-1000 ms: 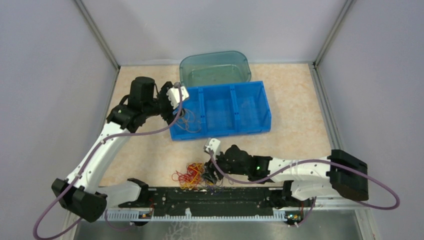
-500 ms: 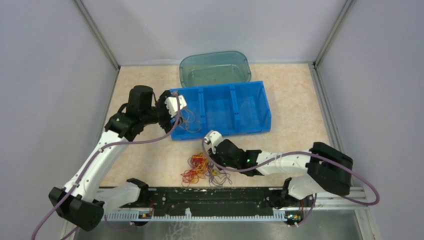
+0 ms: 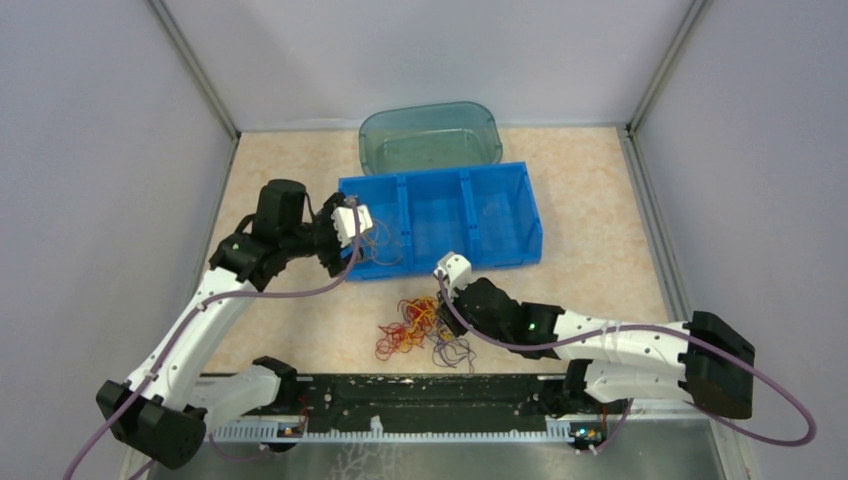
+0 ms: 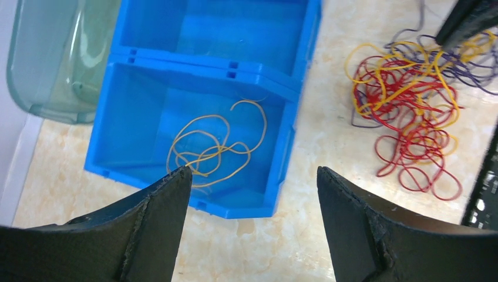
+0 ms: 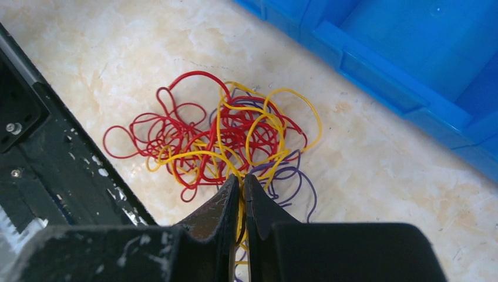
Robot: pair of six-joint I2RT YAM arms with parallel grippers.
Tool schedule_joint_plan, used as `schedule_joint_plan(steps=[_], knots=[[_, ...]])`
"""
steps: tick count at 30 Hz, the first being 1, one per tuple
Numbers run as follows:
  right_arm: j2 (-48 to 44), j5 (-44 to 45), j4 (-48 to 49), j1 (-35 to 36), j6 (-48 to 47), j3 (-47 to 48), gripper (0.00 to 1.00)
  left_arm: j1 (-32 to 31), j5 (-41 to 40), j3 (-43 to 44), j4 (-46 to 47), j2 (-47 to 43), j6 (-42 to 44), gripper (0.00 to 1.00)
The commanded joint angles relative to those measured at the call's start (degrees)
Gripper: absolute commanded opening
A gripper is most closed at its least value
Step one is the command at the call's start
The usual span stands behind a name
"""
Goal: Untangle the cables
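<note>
Yellow, red and purple cables (image 5: 229, 141) lie clumped near-side of the blue bin (image 5: 411, 70); judged light, limp, snag-prone, so grip single outer loops. My right pincer (image 5: 241, 188) pinches a yellow strand; left pincer (image 4: 253, 171) gapes empty.

free: bare surface (image 3: 600, 210) far right and far left | blocked: blue bin (image 3: 480, 257) centre, green tub (image 3: 385, 145) behind it, cables (image 3: 412, 325) near centre, black rail (image 3: 420, 395) along near edge

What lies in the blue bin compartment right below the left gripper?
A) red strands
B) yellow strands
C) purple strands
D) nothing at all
B: in the left wrist view, loose yellow strands lie on that blue bin compartment's floor below the open left gripper; the red and purple ones lie in the clump on the table.
</note>
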Motion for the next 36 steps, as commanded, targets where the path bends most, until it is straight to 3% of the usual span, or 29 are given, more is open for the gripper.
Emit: schedule_joint_plan(steps=[1,6,9,13,14,18,23,29,36], knots=[[-2.79,-1.21,0.27,-0.37,1.77,0.96,0.08,0.09,8.87,-0.08,-4.84,-1.94,3.75,0.84],[-3.94,-4.15,2.04,-0.36,2.51,2.62,0.10,-0.03,17.00,0.38,-9.36,-3.49,6.78,0.83],[-4.00,-3.87,1.86,-0.30,3.09,4.02,0.16,-0.97,18.16,-0.49,-8.41,-4.40,5.83,0.84],[-3.31,1.00,-3.36,-1.34,5.27,6.12,0.47,-1.63,15.07,-0.62,-8.23,-3.56,5.93,0.87],[-2.77,2.86,-6.43,-2.17,6.67,6.85,0.50,-1.67,14.58,-0.66,-8.43,-3.46,6.37,0.88],[-1.44,9.08,-20.83,-5.89,17.16,8.14,0.50,-1.63,13.77,-1.72,-8.42,-4.58,9.27,0.88],[-4.20,10.66,-30.12,-6.25,29.07,5.16,0.51,-1.63,12.70,-1.58,-7.90,-4.81,10.12,0.88],[-2.95,11.11,-31.25,-6.27,37.01,0.47,0.48,-1.70,13.16,-0.56,-7.95,-4.78,10.64,0.88],[2.94,15.29,-25.59,-6.74,37.32,-0.30,0.43,-1.74,13.28,-0.52,-7.92,-5.27,10.44,0.88]])
